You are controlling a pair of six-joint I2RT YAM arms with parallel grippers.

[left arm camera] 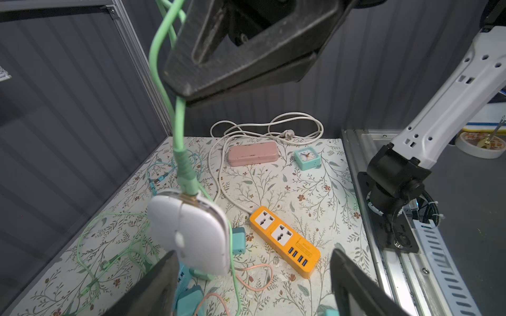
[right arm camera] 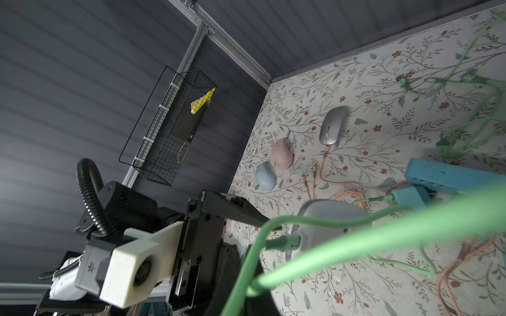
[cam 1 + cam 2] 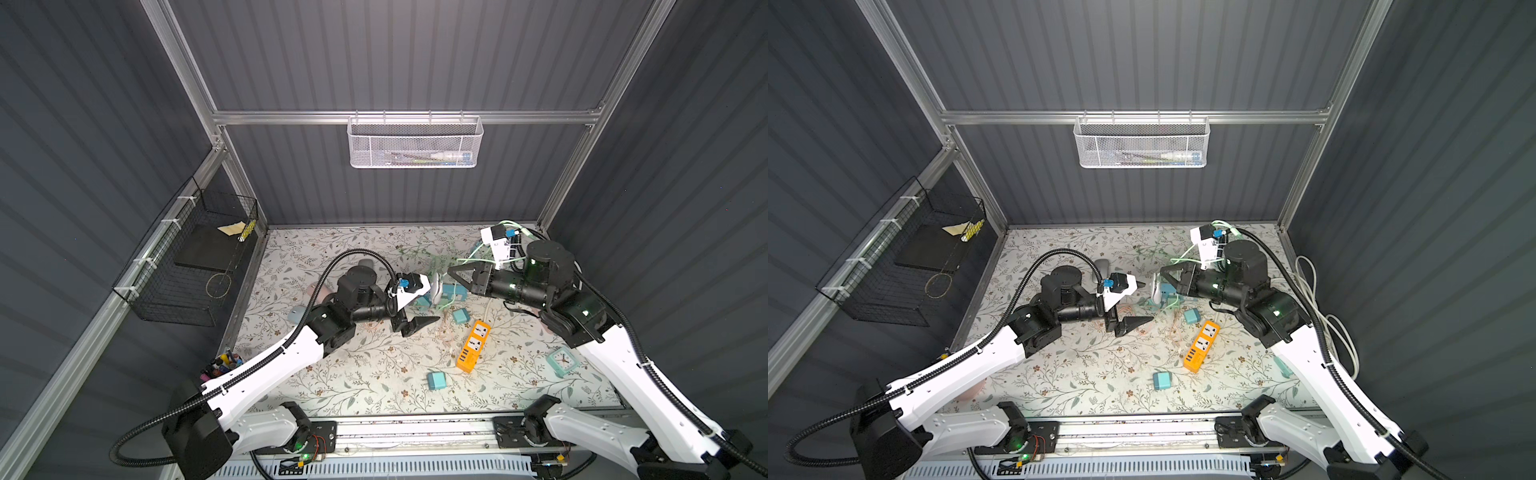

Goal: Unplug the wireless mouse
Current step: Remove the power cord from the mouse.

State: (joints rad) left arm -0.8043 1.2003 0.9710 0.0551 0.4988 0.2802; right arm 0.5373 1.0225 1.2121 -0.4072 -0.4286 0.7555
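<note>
The white mouse [image 1: 189,232] hangs clear of the table [image 1: 315,191], nose up, dangling from the green plug [image 1: 186,175] seated in its front edge. It looks light, with a hard, glossy, rounded shell that would probably slip under a pinch on the domed top. The better hold is likely across its two narrow side edges, near the middle of the body. Hanging this way it is free to swing and twist, so it needs steadying before any pull.

The plug has a stiff ribbed collar, while the green cable [image 1: 164,82] above it is soft and bends easily. A pull taken high on the cable would stretch and sway rather than draw the plug straight out.

The right fingers [image 1: 183,93] are closed tight on that cable a little above the plug and carry the mouse's weight.

The left fingers [image 1: 161,279] stand wide apart with nothing between them. In the left wrist view the mouse's lower end sits close against one finger, well off the middle of the gap. In a top view the mouse [image 3: 1155,289] is just past the fingertips. I cannot tell whether it touches.

Below lie teal adapters and an orange power strip [image 1: 284,240].
</note>
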